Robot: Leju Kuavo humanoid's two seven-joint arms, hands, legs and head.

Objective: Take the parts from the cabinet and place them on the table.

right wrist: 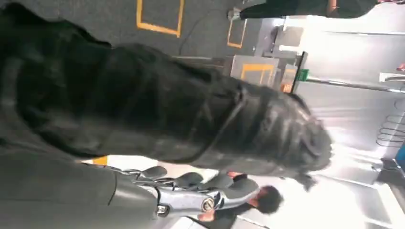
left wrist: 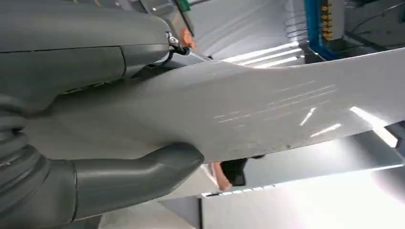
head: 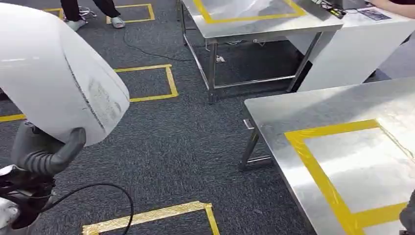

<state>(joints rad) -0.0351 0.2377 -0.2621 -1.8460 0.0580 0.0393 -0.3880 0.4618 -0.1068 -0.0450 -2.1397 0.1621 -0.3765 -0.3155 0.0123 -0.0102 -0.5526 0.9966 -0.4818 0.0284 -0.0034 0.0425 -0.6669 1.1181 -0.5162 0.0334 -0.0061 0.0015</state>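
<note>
Carpet marked with yellow tape squares runs under everything. At far left the left hand grips a large white wrapped part, thumb pressed against its underside, fingers clamped on the other face. To the right stands the steel table with a yellow tape outline. The right hand holds a dark wrapped part, its fingers closed around it.

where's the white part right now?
In the head view the white part is at the far left, held up by the left hand over the carpet, well short of the steel table with yellow tape at right.
</note>
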